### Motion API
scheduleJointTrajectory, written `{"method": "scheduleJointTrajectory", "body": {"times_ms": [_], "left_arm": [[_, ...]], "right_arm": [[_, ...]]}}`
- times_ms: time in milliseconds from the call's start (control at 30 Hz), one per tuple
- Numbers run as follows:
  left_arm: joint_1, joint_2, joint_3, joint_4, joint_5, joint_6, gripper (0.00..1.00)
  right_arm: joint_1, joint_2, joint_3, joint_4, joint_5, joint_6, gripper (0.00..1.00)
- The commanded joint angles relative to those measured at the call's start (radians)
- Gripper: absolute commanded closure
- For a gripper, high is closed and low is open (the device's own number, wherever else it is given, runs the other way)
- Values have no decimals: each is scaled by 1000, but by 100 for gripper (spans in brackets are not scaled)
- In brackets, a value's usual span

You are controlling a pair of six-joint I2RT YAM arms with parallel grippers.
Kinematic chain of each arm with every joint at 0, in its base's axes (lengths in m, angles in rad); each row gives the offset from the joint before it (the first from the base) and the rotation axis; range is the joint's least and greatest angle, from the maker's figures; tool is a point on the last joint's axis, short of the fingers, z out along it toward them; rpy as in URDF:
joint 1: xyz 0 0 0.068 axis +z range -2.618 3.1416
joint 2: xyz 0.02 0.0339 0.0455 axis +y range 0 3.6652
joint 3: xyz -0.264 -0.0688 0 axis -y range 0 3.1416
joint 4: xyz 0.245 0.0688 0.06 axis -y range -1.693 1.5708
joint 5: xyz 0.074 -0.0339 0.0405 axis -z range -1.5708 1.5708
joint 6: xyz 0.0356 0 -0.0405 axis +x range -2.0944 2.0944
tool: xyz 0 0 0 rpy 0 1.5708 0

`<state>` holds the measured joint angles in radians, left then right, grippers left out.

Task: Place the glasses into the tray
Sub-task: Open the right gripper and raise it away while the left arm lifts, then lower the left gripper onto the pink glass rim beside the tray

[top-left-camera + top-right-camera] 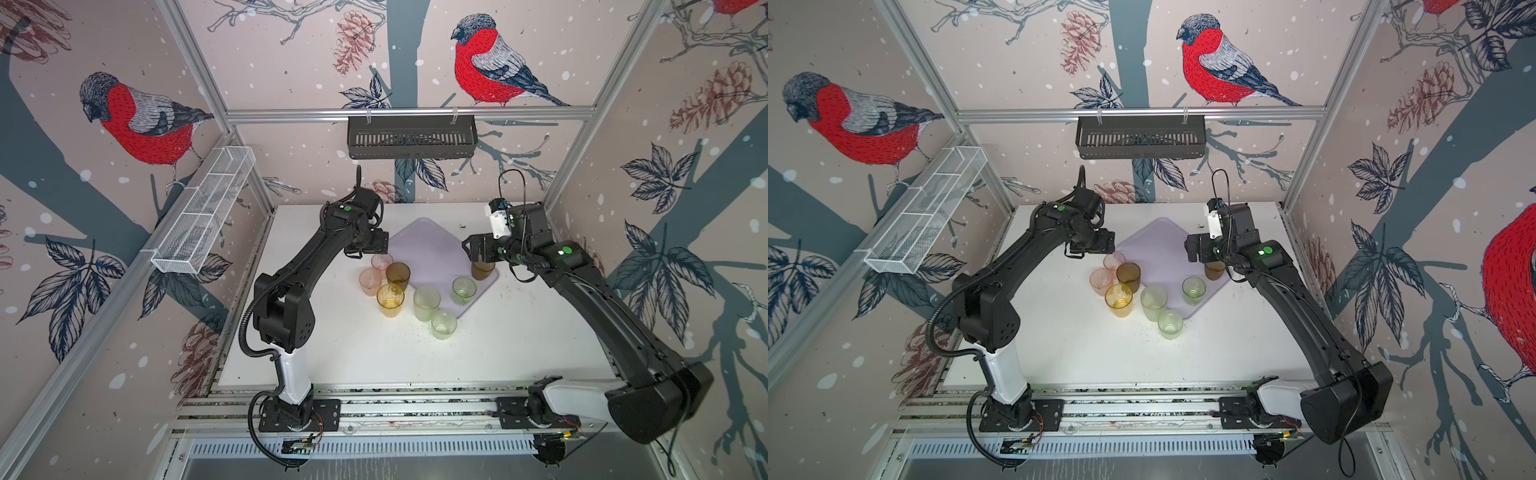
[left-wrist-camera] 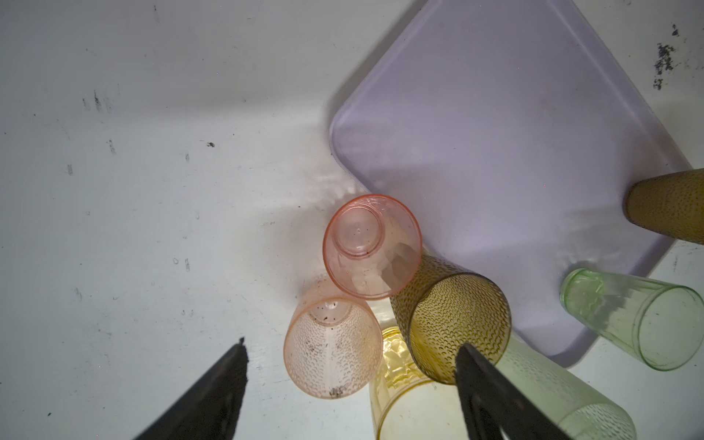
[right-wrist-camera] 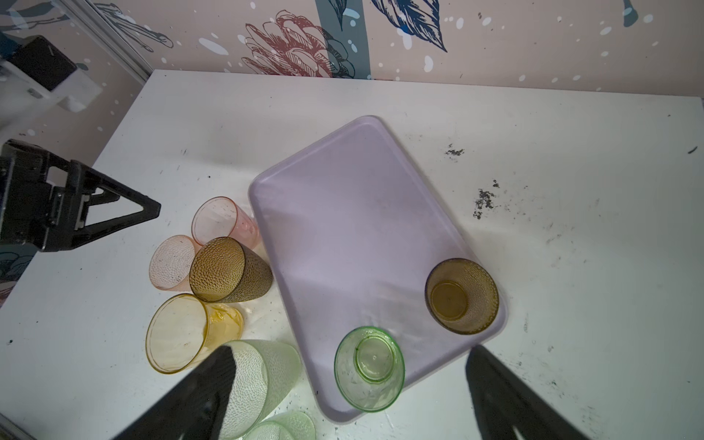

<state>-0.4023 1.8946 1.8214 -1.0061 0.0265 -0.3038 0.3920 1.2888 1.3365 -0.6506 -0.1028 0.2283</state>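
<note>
Holds nothing in right gripper (image 3: 352,348), spread above tray (image 3: 343,228) bearing brown glass (image 3: 461,297), green glass (image 3: 368,368). Poises left gripper (image 2: 352,343), spread, over pink glasses (image 2: 333,343), likely to straddle one.

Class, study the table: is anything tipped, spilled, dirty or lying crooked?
Nothing is tipped. The lilac tray lies diagonally to the table's edges, dark crumbs are scattered on the white table beside it, and the dimpled pink tumbler has dark specks inside.

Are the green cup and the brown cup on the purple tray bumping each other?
Apart. The right wrist view shows bare tray between the green cup and the brown cup.
</note>
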Motion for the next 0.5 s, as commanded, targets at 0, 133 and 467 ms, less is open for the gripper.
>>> {"method": "scheduleJointTrajectory", "body": {"times_ms": [0,133,467], "left_arm": [[20,27,10,-36,13,61,19],[52,59,13,-25,80,69,23],[54,112,5,26,85,61,31]], "right_arm": [[2,13,6,34,-29,-24,3],[2,31,8,29,-35,-30,3],[1,70,21,39,-38,-9,3]]}}
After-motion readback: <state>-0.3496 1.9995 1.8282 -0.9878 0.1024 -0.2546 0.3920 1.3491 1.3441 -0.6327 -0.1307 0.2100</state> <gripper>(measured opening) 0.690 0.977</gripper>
